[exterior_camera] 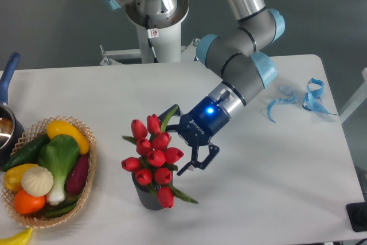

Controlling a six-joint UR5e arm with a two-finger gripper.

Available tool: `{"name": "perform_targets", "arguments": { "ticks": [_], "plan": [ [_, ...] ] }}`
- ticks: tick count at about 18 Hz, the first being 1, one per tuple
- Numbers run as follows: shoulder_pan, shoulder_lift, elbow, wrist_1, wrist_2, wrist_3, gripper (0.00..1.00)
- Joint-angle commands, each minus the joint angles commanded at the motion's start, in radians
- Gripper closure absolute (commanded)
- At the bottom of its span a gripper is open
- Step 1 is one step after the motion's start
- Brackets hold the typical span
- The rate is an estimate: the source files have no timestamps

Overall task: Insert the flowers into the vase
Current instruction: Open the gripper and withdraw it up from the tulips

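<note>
The flowers stand upright in the vase. The gripper, jaws spread and empty, sits just right of them.

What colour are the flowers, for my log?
Red, green leaves: the flowers, in the fixed camera view.

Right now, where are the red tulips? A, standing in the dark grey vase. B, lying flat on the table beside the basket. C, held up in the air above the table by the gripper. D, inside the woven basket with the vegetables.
A: the flowers stand bunched over the vase, hiding its mouth, while the gripper sits open just to their right, apart from the woven basket.
</note>
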Motion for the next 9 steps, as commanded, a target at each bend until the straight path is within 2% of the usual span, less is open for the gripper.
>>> {"name": "perform_targets", "arguments": {
  "ticks": [5,9],
  "plan": [
    [0.052,0.011,-0.011,0.002,0.029,0.006,0.0],
    [0.115,0.052,-0.011,-0.002,0.064,0.035,0.0]
  ]
}}
